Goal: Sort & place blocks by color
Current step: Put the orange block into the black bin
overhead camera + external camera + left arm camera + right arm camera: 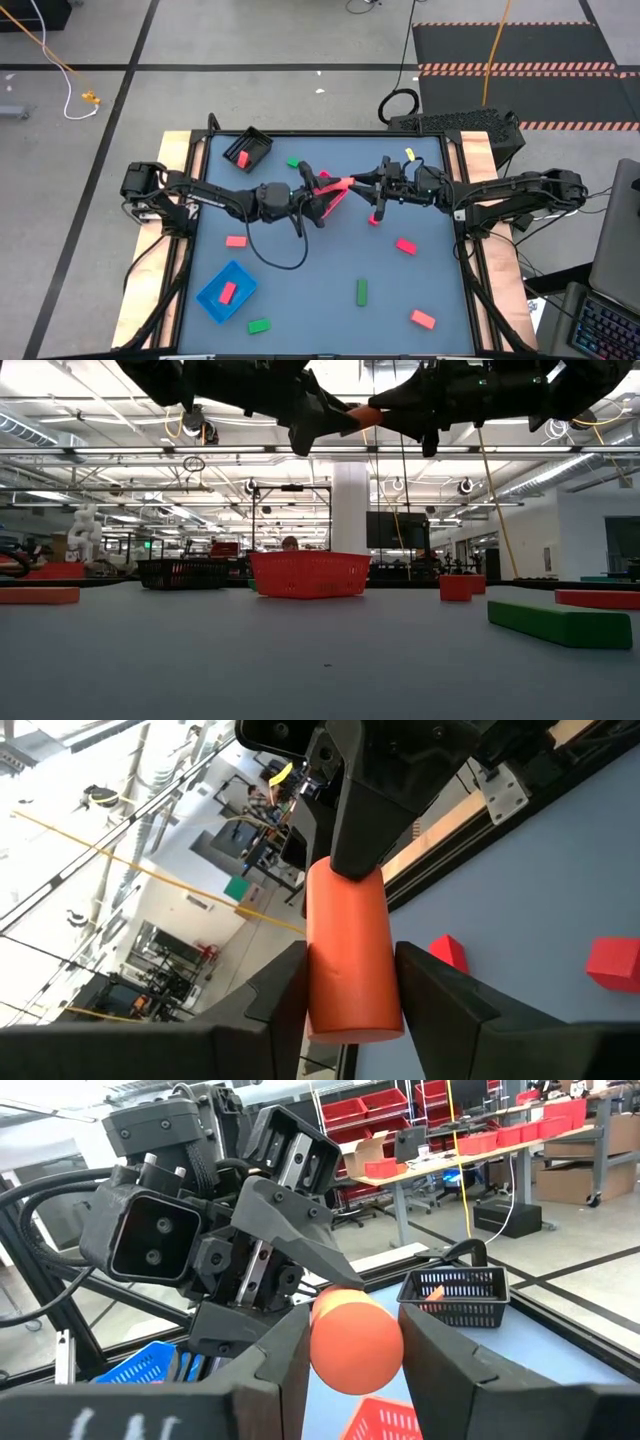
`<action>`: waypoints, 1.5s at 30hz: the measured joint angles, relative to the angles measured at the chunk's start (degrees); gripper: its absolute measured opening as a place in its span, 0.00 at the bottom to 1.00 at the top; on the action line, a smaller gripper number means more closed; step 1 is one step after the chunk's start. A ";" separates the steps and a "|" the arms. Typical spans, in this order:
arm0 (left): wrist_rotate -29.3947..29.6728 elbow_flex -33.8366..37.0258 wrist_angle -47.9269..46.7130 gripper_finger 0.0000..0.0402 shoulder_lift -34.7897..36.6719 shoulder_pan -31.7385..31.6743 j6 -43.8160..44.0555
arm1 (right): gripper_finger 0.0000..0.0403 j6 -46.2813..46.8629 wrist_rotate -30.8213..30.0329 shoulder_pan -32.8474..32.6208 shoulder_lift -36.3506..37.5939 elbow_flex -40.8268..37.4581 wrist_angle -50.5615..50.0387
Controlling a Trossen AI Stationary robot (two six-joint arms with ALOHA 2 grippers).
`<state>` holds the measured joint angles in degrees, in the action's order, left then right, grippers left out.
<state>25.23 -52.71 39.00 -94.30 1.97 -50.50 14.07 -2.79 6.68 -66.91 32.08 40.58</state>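
An orange-red round bar [345, 950] hangs high above the table between my two grippers; the low view shows it too [366, 415]. My left gripper [350, 975] is still part open around one end and my right gripper [355, 1345] is shut on the other. In the high view they meet at the table's middle, left gripper [322, 192] and right gripper [372, 186]. The pink-red tray [308, 574] stands on the table under them. Red blocks [405, 246] and green blocks [362, 292] lie scattered on the table. My left gripper has the bar's end [345, 1005] between its two part-open fingers, coming level from the table's left. The bar runs on past the fingertips, lifted clear. My right gripper pinches the bar's other end [355, 1350] between its two fingers, coming level from the table's right. The bar's round end face points back at the wrist, lifted clear.
A black tray [262, 143] with one red block stands at the far left. A blue tray [212, 300] with one red block stands at the near left. A small yellow piece [408, 154] is on my right arm. Shelves and benches show beyond the table.
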 joint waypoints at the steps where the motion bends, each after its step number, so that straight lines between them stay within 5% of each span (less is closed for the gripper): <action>1: 0.50 -0.01 -0.02 0.37 0.00 0.05 -0.07 | 0.30 -0.02 0.03 0.00 -0.01 0.00 0.04; 19: 6.78 0.04 0.60 0.31 0.00 1.12 -2.64 | 0.36 -1.54 0.03 -0.04 0.10 0.02 0.75; 31: 7.25 0.04 0.32 0.02 0.00 1.25 -3.16 | 0.34 -2.79 0.05 -0.04 0.08 0.02 0.46; 45: 16.66 0.04 -0.36 0.11 0.36 1.81 -3.34 | 0.34 -4.51 -0.10 -0.02 1.02 0.02 -6.23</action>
<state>41.88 -52.66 38.64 -93.94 3.78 -53.83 9.56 -2.90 6.66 -65.88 32.10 34.35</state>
